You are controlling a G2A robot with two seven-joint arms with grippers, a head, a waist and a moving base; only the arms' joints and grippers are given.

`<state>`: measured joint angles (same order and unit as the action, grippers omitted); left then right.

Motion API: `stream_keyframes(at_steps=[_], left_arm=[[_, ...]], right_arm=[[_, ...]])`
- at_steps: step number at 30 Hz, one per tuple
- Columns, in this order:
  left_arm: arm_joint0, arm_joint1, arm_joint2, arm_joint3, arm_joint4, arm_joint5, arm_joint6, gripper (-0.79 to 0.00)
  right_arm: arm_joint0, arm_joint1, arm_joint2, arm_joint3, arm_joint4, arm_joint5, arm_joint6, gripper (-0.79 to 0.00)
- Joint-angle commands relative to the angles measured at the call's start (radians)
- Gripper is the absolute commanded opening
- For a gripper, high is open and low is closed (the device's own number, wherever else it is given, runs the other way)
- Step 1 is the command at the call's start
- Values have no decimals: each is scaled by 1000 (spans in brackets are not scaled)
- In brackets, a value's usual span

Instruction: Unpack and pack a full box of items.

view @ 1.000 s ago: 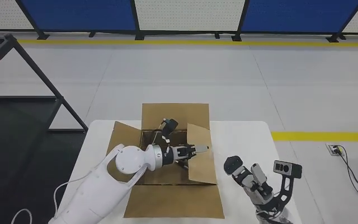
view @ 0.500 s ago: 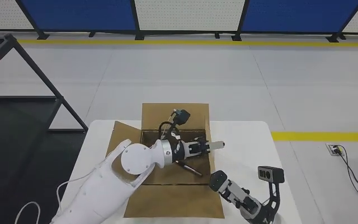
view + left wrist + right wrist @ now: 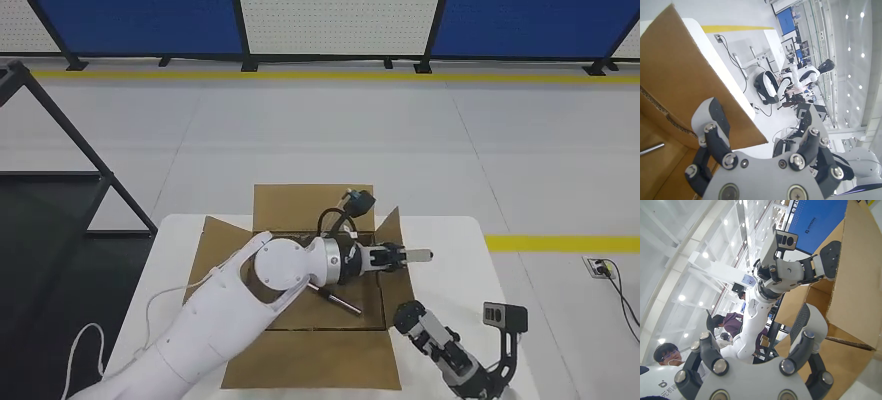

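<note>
An open cardboard box [image 3: 310, 205] stands on the white table [image 3: 455, 255]. My left arm lies across it, and the left gripper [image 3: 414, 255] is open at the box's right flap [image 3: 396, 285], one finger [image 3: 716, 111] on the inner side and the other [image 3: 811, 121] beyond the flap's edge [image 3: 730, 121]. A thin dark rod with a metal end [image 3: 335, 298] lies on the box floor. My right gripper [image 3: 404, 316] is open and holds nothing, raised beside the box's near right corner, with one finger [image 3: 802, 323] close to the cardboard wall [image 3: 857, 279].
The box's back, left and near flaps are folded outward above the table. A dark metal frame [image 3: 60, 130] stands to the left of the table. Bare table surface lies right of the box, between it and the table's right edge.
My left gripper has swung rightward across the box, and the right flap has gone from folded inward to standing up and outward. The right arm has moved in toward the box's near right corner.
</note>
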<state>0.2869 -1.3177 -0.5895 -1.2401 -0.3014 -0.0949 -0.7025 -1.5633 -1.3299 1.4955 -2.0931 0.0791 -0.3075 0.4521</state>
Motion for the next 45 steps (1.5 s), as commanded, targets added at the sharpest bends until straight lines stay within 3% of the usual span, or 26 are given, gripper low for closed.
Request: stream_keyframes(at_steps=[1,11,22,31,45], left_arm=[[-5,-12,7,22,-3,-13,-2,0],[-12,-46,2,80,-1,-39,-21,0],[31,-43,-60,80,18,-70,-46,0],[101,-15,-146,23,64,-91,-72,0],[315,63,-342,-163,145,-78,-139,0]], right_arm=[[-4,1,1,0,-7,11,-14,0],[0,4,7,22,-9,36,-70,0],[20,8,8,38,18,43,-76,0],[46,8,4,48,-11,133,-152,0],[107,6,-34,90,-29,211,-203,0]])
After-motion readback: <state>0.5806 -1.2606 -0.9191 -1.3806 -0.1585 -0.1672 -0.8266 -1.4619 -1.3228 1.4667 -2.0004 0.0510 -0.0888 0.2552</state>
